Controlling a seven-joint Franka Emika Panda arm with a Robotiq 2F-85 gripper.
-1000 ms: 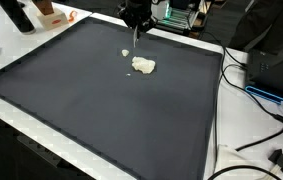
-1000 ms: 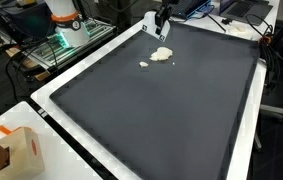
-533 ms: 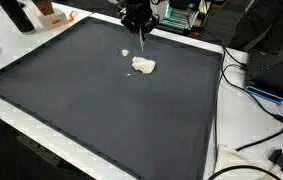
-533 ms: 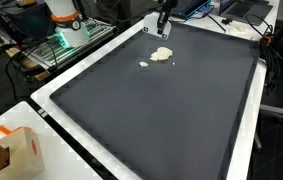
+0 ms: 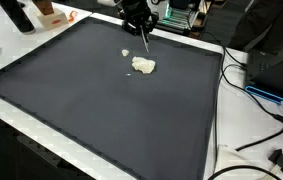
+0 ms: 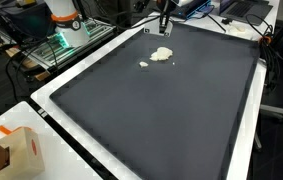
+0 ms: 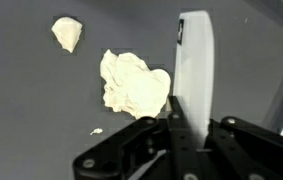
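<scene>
Firstly, claw: black jaws nearly closed, clamped on the base of a flat white blade.
Blade: long axis runs straight out from the jaws. In an exterior view it hangs from the claw down toward the mat, slightly tilted, its tip low over the far end. Whether the tip touches the mat cannot be told.
Lump: pale, doughy and irregular, lying just beside the blade's edge; contact cannot be told.
Crumb: smaller piece of the same stuff, apart from the lump on the side away from the blade.
Mat: dark, wide, on a white table top.
</scene>
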